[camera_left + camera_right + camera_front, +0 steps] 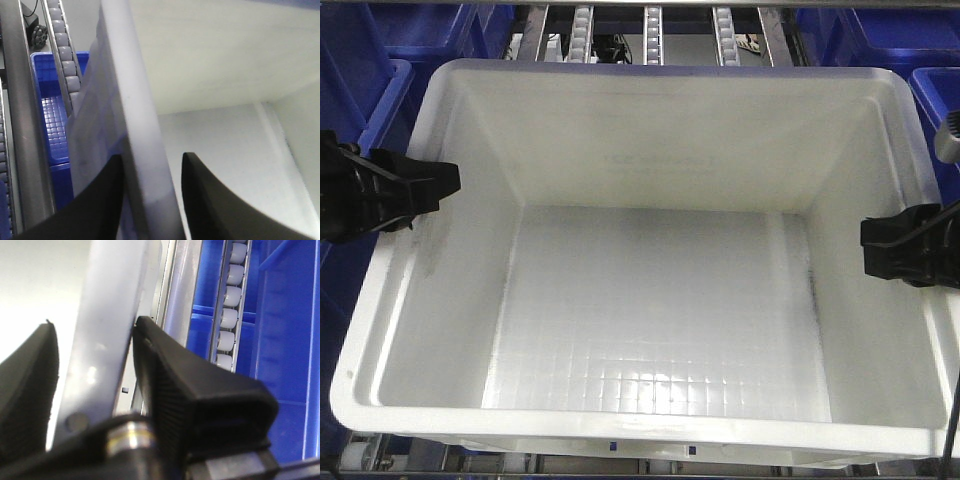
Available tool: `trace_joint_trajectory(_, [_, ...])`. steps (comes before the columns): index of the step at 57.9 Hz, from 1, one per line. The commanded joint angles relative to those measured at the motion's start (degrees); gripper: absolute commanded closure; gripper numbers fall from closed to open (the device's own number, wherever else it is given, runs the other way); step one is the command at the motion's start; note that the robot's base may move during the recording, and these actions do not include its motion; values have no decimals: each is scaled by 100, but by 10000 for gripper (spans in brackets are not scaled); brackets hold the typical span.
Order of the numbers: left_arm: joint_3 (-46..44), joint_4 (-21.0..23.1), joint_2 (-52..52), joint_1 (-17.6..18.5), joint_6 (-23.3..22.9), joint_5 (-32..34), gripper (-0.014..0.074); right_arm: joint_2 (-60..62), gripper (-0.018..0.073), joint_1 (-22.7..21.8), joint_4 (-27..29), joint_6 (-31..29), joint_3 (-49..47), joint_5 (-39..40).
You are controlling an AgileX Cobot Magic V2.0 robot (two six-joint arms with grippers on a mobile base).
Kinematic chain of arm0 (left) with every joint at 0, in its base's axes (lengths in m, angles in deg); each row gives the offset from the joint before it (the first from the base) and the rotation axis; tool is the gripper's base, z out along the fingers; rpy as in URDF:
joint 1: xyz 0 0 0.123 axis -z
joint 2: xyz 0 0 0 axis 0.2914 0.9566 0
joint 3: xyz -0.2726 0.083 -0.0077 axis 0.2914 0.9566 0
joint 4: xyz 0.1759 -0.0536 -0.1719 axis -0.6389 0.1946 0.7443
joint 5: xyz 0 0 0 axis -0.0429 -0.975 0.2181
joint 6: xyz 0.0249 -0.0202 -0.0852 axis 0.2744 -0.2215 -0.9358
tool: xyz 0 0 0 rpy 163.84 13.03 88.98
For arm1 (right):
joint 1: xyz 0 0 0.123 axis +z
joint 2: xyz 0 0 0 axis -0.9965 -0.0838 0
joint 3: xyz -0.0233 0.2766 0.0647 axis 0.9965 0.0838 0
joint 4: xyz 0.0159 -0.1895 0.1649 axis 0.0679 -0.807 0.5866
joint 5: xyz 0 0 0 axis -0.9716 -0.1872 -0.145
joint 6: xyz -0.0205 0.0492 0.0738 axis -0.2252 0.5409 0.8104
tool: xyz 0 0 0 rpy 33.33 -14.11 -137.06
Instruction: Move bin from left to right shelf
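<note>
So the big white bin (650, 150) pretty much fills the front camera, open top facing up, nothing inside, just the gridded floor. It's sitting right in the middle between the two arms. Behind it there are roller tracks (653, 30) and blue bins (430, 30) off to both sides.

The left gripper (438, 185) is straddling the bin's left wall, one finger outside and one inside. In the left wrist view, the left gripper (152, 157) has its outer finger right up against the rim, while the inner one shows a thin sliver of gap at the tip. I honestly can't tell if it's actually clamped or just sitting around the wall. A blue bin (50, 115) and a roller track (65, 60) show below.

It's the same deal on the other side. The right gripper (880, 245) is over the right wall, and up close (95, 335) the outer finger touches the rim, the inner one sits just beside it. I can't tell about the squeeze there either.
</note>
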Motion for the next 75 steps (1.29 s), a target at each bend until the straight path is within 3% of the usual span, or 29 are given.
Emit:
trace_joint_trajectory(1, [-247, 619, -212, 107, 134, -109, 600, 104, 564, 18, 417, 44, -249, 957])
trace_joint_trajectory(75, [-247, 619, -212, 107, 134, -109, 600, 104, 564, 18, 417, 44, -249, 957])
